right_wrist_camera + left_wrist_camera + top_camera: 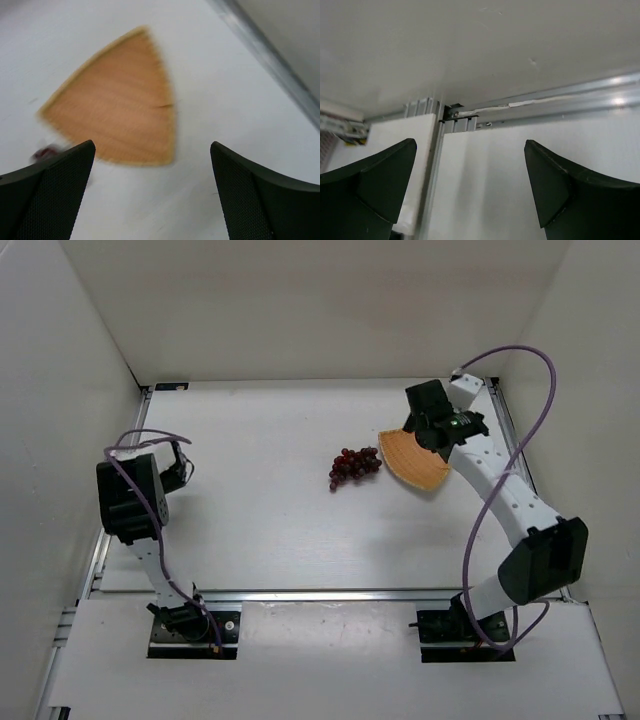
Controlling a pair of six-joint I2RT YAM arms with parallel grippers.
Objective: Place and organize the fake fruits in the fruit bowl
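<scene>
Bright even light, right wrist view motion-blurred

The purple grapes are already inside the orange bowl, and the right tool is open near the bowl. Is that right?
No. The grapes lie on the table beside the bowl, not inside it, as the top view shows. The right tool is open near the bowl.

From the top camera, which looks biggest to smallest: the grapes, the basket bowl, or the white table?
Largest: white table.
Next: woven fruit bowl, though the right arm covers part.
Smallest: grapes.
</scene>
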